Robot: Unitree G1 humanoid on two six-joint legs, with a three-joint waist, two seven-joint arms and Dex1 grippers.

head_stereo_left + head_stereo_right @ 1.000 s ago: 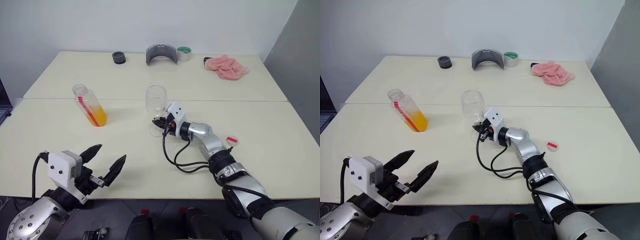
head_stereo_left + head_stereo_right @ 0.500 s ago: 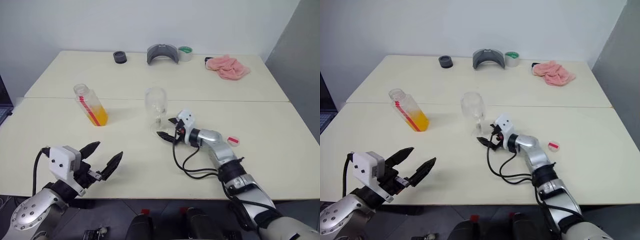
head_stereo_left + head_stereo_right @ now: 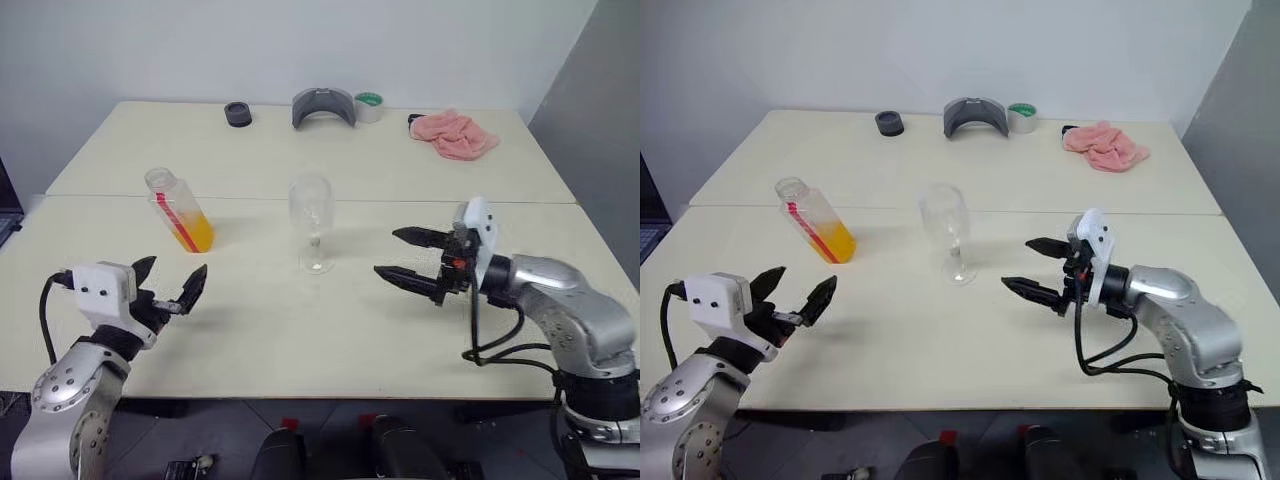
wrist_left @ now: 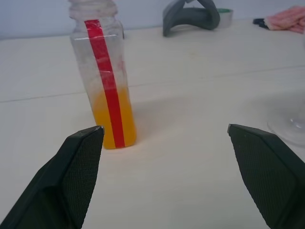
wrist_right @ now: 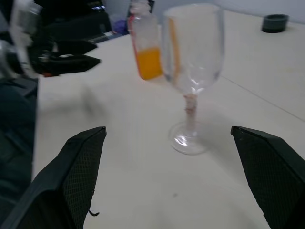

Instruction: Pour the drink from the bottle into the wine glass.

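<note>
Nearest you, your left gripper (image 3: 170, 291) hovers low over the tabletop (image 3: 300, 330) with its fingers spread, holding nothing. Your right gripper (image 3: 403, 256) is likewise wide open and empty, pointing toward the wine glass (image 3: 312, 222) but well apart from it. The wine glass stands upright mid-table (no liquid visible in it). To its left the bottle (image 3: 179, 210) stands capless, the drink (image 3: 196, 234) filling its lower part. Farther back lie a pink cloth (image 3: 453, 135), a tape roll (image 3: 368, 106) and a grey curved piece (image 3: 323, 107).
</note>
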